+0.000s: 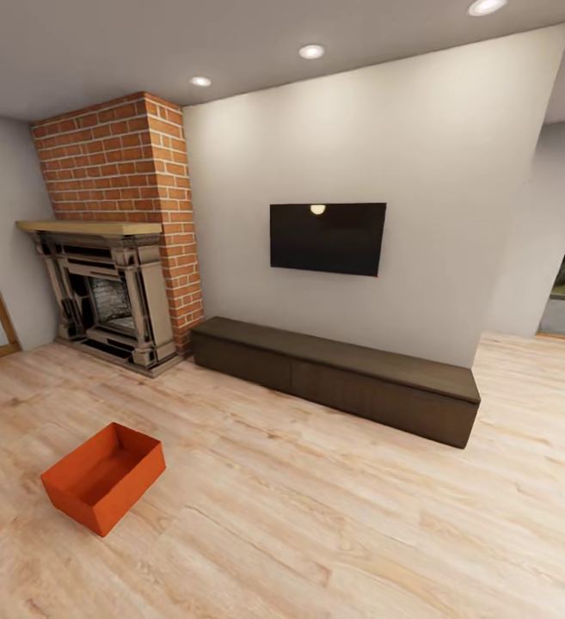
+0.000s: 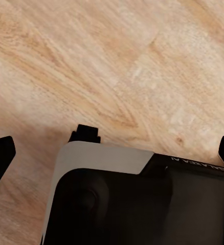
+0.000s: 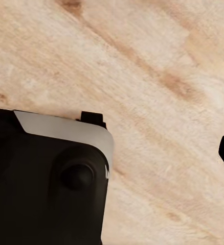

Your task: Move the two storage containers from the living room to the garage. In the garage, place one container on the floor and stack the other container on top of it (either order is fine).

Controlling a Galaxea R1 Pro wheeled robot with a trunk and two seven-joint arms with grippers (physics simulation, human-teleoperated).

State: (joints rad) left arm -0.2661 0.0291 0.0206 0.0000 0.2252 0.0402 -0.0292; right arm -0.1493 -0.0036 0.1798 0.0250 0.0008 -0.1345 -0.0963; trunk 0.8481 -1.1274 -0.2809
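Sitting on the wood floor [image 1: 334, 516] down at the head view's lower left, the bin [image 1: 103, 477] has its long axis running diagonally toward the fireplace [image 1: 110, 297]. So the left arm's side looks nearer. Both wrist views just look down at planks; left gripper [image 2: 112, 148] fingers look spread, the right gripper's [image 3: 158, 138] can't be told.

A: Where did the head camera look?
B: Across the wood floor [image 1: 316, 516] toward the far wall [image 1: 359, 129].
A: And the wrist cameras?
B: Both faced down, close over that floor [image 2: 117, 61].
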